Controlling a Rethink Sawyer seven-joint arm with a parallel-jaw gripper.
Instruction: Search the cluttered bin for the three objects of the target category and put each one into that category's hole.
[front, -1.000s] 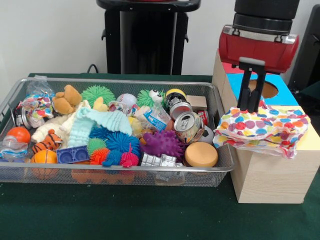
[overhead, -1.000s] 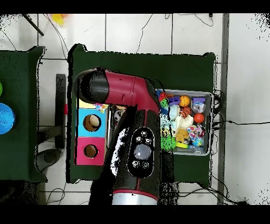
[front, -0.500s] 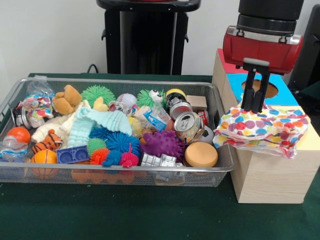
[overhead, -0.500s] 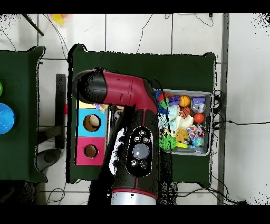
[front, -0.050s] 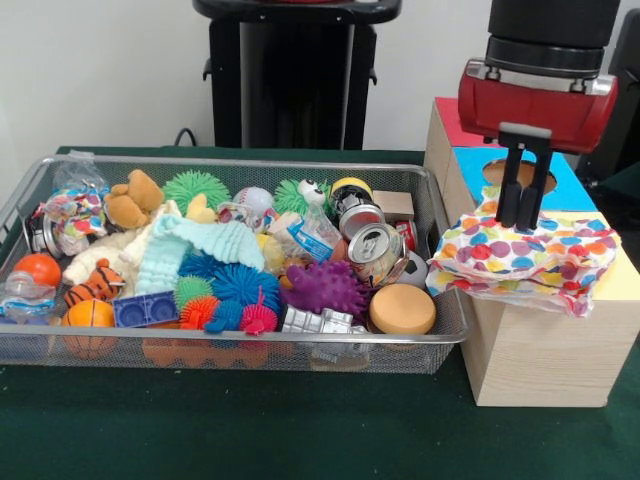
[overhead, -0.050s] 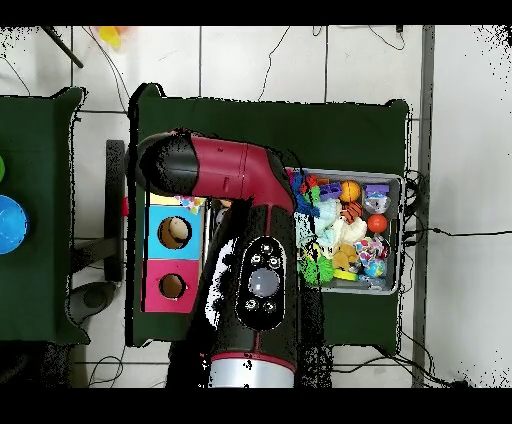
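From the front, my claw (front, -0.050s: 523, 205) hangs over the wooden sorting box (front, -0.050s: 535, 350), fingers drawn near together with nothing between them, tips just above the polka-dot cloth bag (front, -0.050s: 525, 256). That bag sprawls across the box top, likely because it is too floppy to drop in. The wire bin (front, -0.050s: 420, 325) beside it remains crowded. From overhead, my arm (overhead, -0.050s: 245, 235) hides the claw; two holes (overhead, -0.050s: 173, 232) show.

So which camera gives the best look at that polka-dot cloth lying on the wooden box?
The front view. There the polka-dot cloth is spread in full over the wooden box, just under the gripper. In the overhead view the arm hides nearly all of it.
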